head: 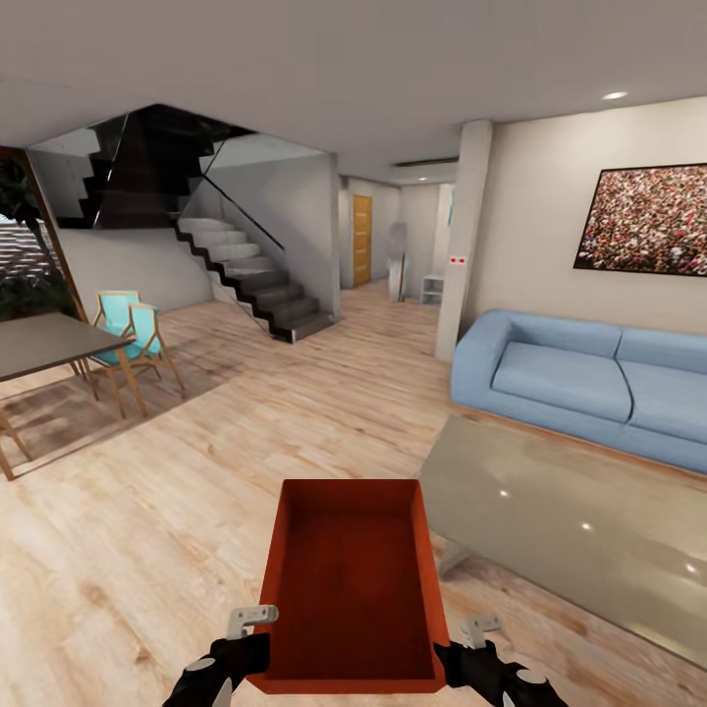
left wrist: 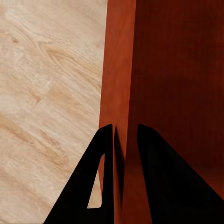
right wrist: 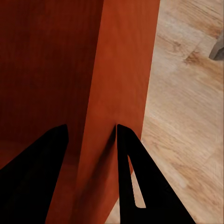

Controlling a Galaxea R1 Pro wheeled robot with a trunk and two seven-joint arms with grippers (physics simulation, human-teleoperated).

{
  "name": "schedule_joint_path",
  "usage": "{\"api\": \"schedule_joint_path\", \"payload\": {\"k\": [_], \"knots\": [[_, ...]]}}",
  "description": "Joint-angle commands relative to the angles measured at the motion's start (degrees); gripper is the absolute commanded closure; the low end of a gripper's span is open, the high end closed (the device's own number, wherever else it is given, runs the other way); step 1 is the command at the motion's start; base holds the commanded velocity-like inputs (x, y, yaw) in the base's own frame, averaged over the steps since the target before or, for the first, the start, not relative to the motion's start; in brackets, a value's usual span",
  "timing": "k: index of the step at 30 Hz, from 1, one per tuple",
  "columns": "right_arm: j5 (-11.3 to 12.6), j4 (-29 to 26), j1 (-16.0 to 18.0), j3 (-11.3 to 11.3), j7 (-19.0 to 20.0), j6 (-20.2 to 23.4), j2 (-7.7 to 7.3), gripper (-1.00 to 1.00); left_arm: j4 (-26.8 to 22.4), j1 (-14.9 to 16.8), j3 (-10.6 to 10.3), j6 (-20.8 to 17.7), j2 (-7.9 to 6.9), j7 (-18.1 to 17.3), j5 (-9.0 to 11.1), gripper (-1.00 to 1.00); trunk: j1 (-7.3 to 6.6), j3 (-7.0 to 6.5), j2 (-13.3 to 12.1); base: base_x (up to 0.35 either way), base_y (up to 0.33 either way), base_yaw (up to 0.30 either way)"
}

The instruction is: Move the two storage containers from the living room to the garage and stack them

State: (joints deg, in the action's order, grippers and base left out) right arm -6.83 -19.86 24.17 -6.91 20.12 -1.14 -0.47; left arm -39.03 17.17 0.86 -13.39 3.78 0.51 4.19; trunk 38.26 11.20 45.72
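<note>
An orange-red storage container (head: 352, 579) hangs in front of me above the light wood floor of the living room, its open top facing up. My left gripper (head: 257, 653) is shut on its left wall (left wrist: 116, 84), one black finger (left wrist: 95, 186) outside and one inside. My right gripper (head: 454, 660) is shut on the right wall (right wrist: 121, 70) in the same way. The second container is out of view.
A grey low table (head: 579, 520) stands close at the right, with the blue sofa (head: 589, 378) behind it. A dining table (head: 49, 344) and turquoise chairs (head: 133, 339) are at the left. Dark stairs (head: 255, 285) and a hallway with an orange-brown door (head: 361, 239) lie ahead.
</note>
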Motion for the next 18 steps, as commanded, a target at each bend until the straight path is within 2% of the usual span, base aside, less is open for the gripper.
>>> {"api": "schedule_joint_path", "payload": {"k": [1, 6, 18], "knots": [[-0.55, 0.08, 0.00, 0.49, 0.62, -0.09, 0.74, 1.00, -0.17, 0.05, 0.20, -0.32, 0.44, 0.19, 0.38, 1.00, 0.04, 0.08, 0.06, 0.291, 0.154, 0.000], [-0.55, 0.08, 0.00, 0.49, 0.62, -0.09, 0.74, 1.00, -0.18, 0.05, 0.20, -0.32, 0.44, 0.19, 0.30, 1.00, 0.04, 0.08, 0.06, 0.309, 0.096, 0.000], [-0.55, 0.08, 0.00, 0.42, 0.62, -0.09, 0.74, 1.00, -0.18, 0.05, 0.20, -0.32, 0.44, 0.19, 0.29, 1.00, 0.04, 0.08, 0.06, 0.322, 0.007, 0.000]]}}
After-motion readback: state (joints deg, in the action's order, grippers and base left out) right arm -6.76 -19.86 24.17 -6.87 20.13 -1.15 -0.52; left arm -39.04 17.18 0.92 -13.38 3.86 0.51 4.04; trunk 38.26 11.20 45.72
